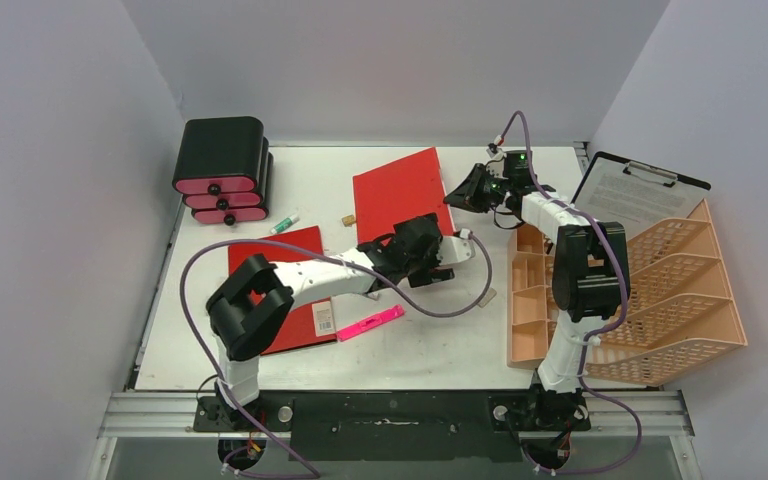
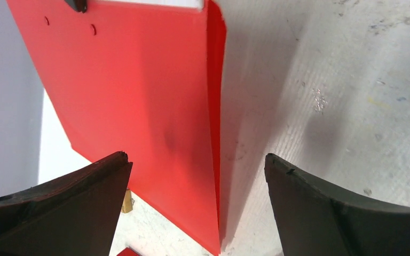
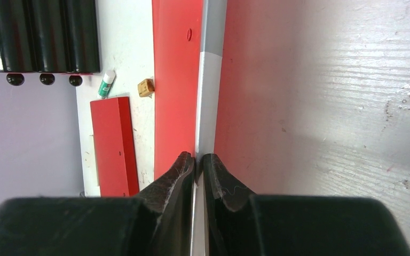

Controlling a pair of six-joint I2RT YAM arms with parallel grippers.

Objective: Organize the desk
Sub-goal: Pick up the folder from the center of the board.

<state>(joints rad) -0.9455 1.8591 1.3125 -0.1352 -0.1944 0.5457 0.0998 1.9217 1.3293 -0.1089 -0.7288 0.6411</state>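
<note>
A red folder (image 1: 400,190) lies at the far middle of the white desk (image 1: 430,340). My right gripper (image 1: 457,197) is shut on its right edge. In the right wrist view the closed fingers (image 3: 181,170) of this gripper (image 3: 198,157) pinch the thin pale edge of the folder (image 3: 176,90), which is seen edge-on. That side stands lifted and throws a shadow on the desk (image 2: 325,96). My left gripper (image 1: 412,228) hovers open just in front of the folder's near edge. In its own view the left gripper (image 2: 197,160) has nothing between its fingers, and the folder (image 2: 139,106) lies ahead.
A black drawer box with pink drawers (image 1: 222,170) stands at the back left, with a glue stick (image 1: 285,223) and a small tan block (image 1: 348,219) near it. A red notebook (image 1: 290,290) lies under my left arm beside a pink highlighter (image 1: 370,322). An orange file rack (image 1: 630,300) and a clipboard (image 1: 635,190) fill the right.
</note>
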